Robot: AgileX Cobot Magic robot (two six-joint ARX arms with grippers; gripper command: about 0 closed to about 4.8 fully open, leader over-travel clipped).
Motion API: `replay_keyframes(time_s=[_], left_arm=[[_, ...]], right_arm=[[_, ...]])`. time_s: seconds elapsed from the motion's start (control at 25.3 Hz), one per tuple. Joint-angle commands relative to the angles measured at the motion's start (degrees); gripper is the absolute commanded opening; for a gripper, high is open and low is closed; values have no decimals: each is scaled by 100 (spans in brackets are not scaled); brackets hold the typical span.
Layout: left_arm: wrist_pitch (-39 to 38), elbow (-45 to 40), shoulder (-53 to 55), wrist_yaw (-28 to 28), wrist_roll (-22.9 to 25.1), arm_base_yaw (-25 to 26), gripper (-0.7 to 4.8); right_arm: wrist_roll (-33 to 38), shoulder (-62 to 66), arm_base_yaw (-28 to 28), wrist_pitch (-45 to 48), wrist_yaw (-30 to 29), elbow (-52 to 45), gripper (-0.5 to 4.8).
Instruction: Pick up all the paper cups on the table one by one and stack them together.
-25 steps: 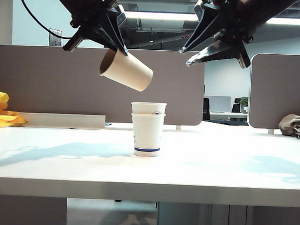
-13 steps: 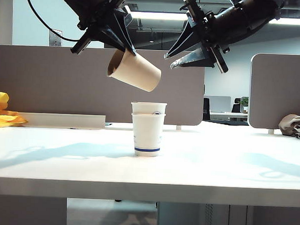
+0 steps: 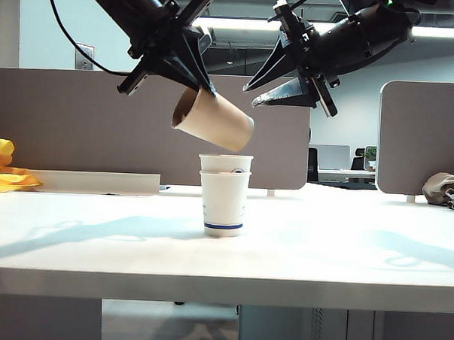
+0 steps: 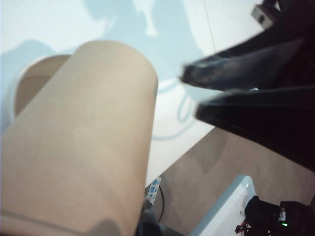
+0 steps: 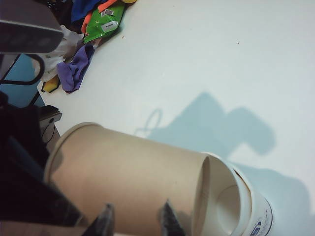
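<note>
Exterior view, left gripper (image 3: 204, 88): closed on the rim of the brown cup (image 3: 213, 120), which hangs tilted, base toward the right and lowest, just above the white cups (image 3: 224, 194).
Exterior view, stack: two white cups nested and upright at mid-table (image 3: 95, 247); the third, brown cup is not yet seated.
Exterior view, right gripper (image 3: 254, 94): jaws partly open and empty, high on the right, close to the brown cup's base.
Exterior view, risk: judged, a tilted cup lowered now would catch its base edge on the white rim and tip the light stack; a pinch on the thin rim alone could also let the cup swing or slip.
Exterior view, markings: a blue band near the base of the lower white cup; faint blue print on its left side, too small to read.
Left wrist view, brown cup (image 4: 83, 142): plain kraft wall, no print; an open mouth shows beyond it at the edge of the picture, and the right gripper (image 4: 189, 91) is dark and blurred close by.
Left wrist view, risk: judged, the two arms crowd one space and could touch.
Right wrist view, alignment: the brown cup (image 5: 128, 174) lies across the mouth of the white cups (image 5: 246, 206), axes far from parallel.
Right wrist view, fingertips (image 5: 104, 221): a little apart, holding nothing.
Right wrist view, markings: part of a blue round logo on the white cup, letters unreadable.
</note>
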Motion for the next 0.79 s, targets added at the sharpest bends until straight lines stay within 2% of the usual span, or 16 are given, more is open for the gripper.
replay_keyframes(time_s=[0.04,0.2,0.79], left_arm=[[55,87,-37,87,-9,-4,-6],[17,109,-37,153,-11,-4,-6],[247,142,-37,302,-28,-9,-6]], right_arm=[[94,109,7,96,-52,28,126],[326,243,17,317,-256,28,126],[348,455,223,472,-282,28,117]])
